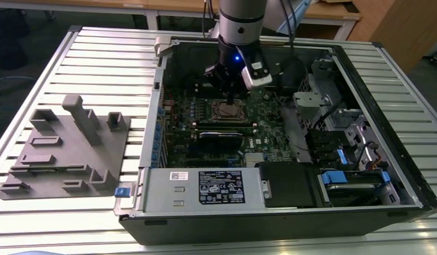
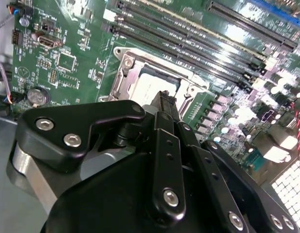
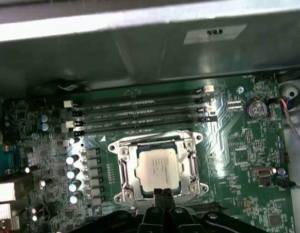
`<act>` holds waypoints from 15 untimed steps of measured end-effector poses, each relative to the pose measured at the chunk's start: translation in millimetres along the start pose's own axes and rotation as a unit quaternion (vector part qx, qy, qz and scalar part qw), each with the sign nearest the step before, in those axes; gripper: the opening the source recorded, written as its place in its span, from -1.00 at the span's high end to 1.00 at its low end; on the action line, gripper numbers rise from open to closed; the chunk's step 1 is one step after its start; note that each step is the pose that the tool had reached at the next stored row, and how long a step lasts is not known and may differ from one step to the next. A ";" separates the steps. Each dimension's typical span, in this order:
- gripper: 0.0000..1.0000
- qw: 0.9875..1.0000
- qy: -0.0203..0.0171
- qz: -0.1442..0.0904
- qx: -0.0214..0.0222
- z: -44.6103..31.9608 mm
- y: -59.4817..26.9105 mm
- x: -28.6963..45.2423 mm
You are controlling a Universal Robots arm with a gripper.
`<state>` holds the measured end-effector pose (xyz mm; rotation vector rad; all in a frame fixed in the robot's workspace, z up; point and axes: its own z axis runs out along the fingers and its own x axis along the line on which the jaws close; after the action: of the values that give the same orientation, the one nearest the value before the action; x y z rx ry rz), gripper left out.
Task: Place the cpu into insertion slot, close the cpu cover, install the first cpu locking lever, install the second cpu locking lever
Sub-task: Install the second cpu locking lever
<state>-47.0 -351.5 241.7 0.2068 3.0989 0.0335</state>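
The cpu (image 3: 158, 167), a pale silver square, lies in the insertion slot (image 3: 124, 170) on the green motherboard (image 3: 237, 145). The cpu cover (image 3: 193, 167), a silvery frame, lies flat around the chip, which shows through its window. My gripper (image 3: 162, 193) is shut, its two black fingertips pressed together at the socket's edge, right beside the cover frame. In the second wrist view the gripper (image 2: 164, 97) tip stands over the insertion slot (image 2: 140, 73). In the exterior view the gripper (image 1: 230, 101) reaches down into the open computer case just above the insertion slot (image 1: 228, 110).
Several long black memory slots (image 3: 140, 114) run beside the socket, and a coin battery (image 3: 256, 108) sits on the board. The case walls (image 1: 158, 106) surround the board. A grey fixture plate (image 1: 66, 149) lies on the slatted table at the exterior view's left.
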 end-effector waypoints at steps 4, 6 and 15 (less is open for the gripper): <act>0.79 1.000 0.000 0.000 0.000 0.0 -5.5 -0.8; 0.79 1.000 0.000 0.000 0.000 0.0 -8.8 -1.2; 0.79 1.000 0.000 0.000 0.000 0.2 -19.4 -2.6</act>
<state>-47.0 -371.1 241.1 0.2068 3.0989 0.0331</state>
